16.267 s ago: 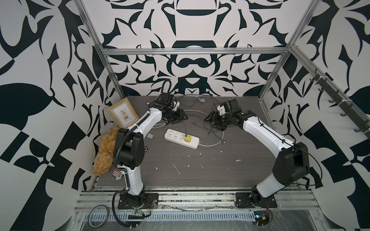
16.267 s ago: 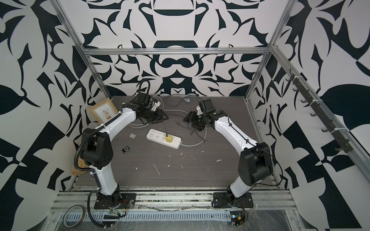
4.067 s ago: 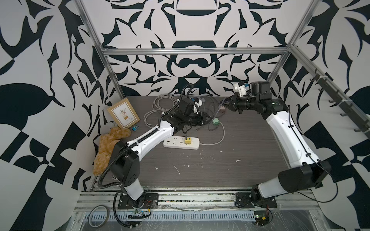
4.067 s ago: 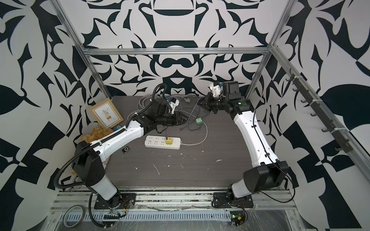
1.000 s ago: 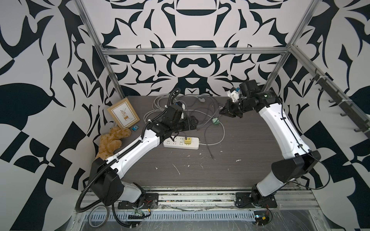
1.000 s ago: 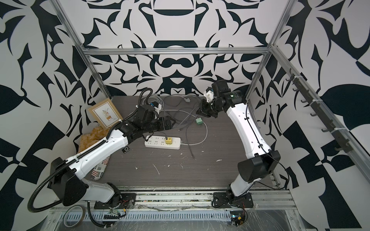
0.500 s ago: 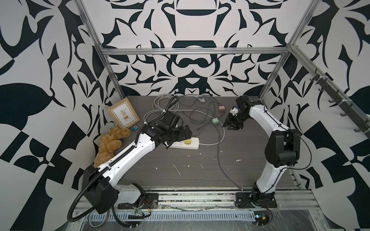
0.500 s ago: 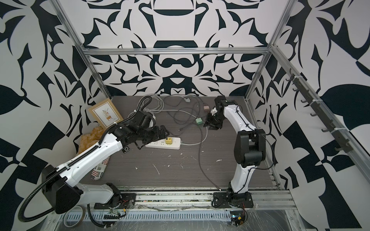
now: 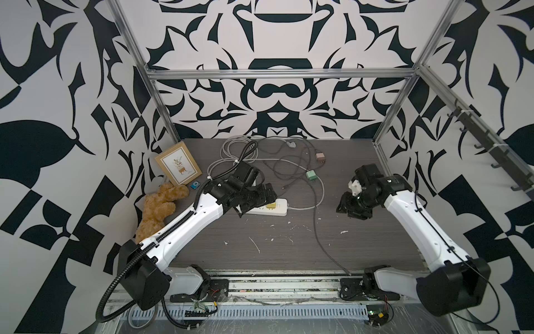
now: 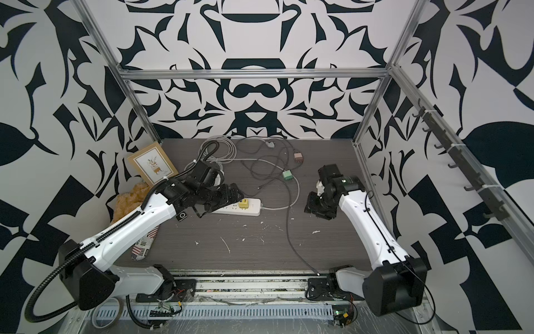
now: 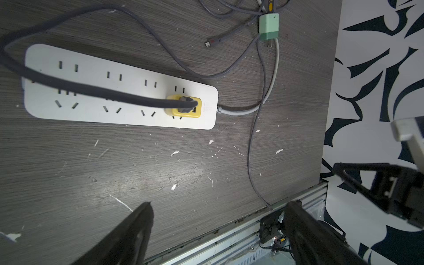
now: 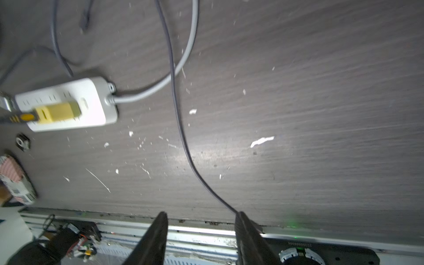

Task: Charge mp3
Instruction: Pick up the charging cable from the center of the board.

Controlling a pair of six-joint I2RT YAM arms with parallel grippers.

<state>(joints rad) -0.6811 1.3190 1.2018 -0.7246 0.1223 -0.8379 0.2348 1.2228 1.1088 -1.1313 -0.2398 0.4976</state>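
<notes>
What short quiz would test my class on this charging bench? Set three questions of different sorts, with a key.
1. True or false: the left gripper holds the mp3.
2. Which charger is plugged into the strip? A green; B yellow; C pink.
3. Fill in: the mp3 lies beside the teddy and the picture ____.
Key: 1 false, its jaws stand open above the strip; 2 B; 3 frame.
</notes>
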